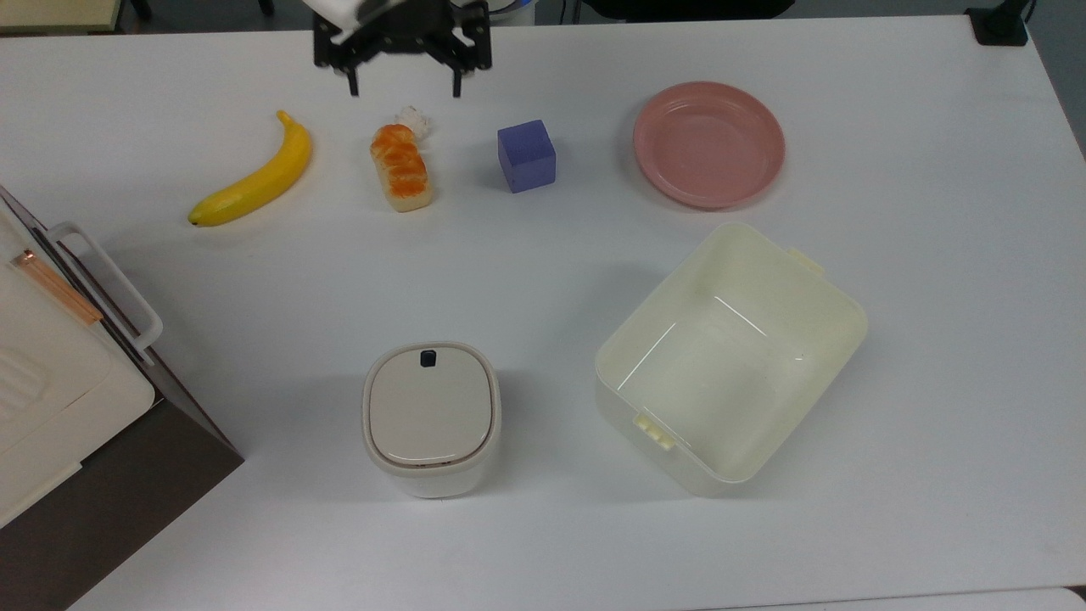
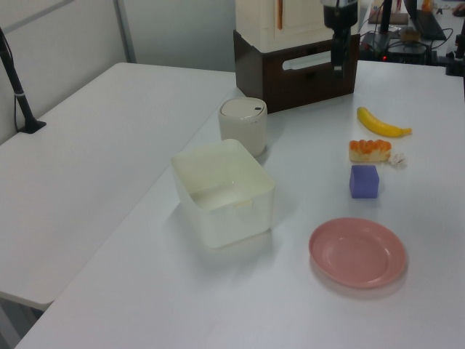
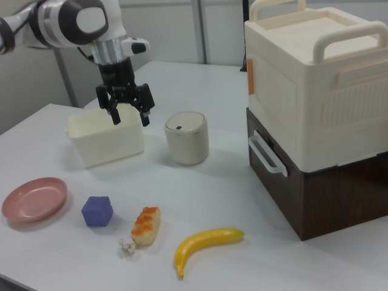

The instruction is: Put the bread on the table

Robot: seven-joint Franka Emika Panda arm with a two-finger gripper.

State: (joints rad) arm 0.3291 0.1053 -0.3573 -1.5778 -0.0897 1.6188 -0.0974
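The bread (image 1: 401, 167) lies flat on the white table (image 1: 543, 255), glazed top up, between the banana and the purple cube. It also shows in the left view (image 2: 370, 150) and the right view (image 3: 146, 226). A small white lumpy ball (image 1: 414, 119) sits touching or almost touching the bread's far end. My gripper (image 1: 404, 85) hangs high above the table, beyond the bread at the top view's upper edge. It is open and empty, its fingers (image 3: 113, 115) spread wide. In the left view the gripper (image 2: 338, 62) sits up by the brown box.
A yellow banana (image 1: 253, 174) lies at the top view's left of the bread, a purple cube (image 1: 526, 155) to its right, then a pink plate (image 1: 708, 144). A cream bin (image 1: 730, 356), a lidded canister (image 1: 431, 416) and a cream-and-brown box (image 1: 51, 382) stand nearer.
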